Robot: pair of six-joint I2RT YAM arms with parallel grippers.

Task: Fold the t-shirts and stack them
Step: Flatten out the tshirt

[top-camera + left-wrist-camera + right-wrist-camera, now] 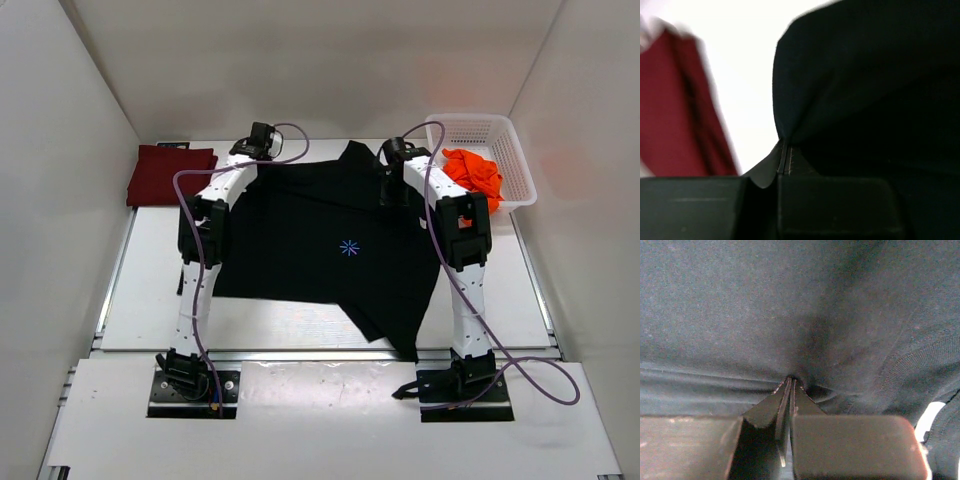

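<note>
You are working over the white table, and the biggest thing on it is the black t-shirt, spread mostly flat across the middle with one near corner trailing towards the right arm's base. It reads as the shirt in hand: the fold looks barely begun. The maroon t-shirt lies as a neat folded block at the far left corner, well apart from the black one. The white mesh basket stands at the far right with the orange t-shirt crumpled inside, not yet folded. Both arms reach to the black shirt, the left to its far edge and the right to the cloth well inside it. Your left gripper has its jaws pressed together on a pinch of black cloth at the shirt's left far edge, with the maroon shirt off to one side. Your right gripper is likewise clamped on a tuck of the same fabric, creases running into its tips. The next move probably calls for lifting both pinches evenly and drawing the far edge towards you, keeping the cloth taut so it lands square.
</note>
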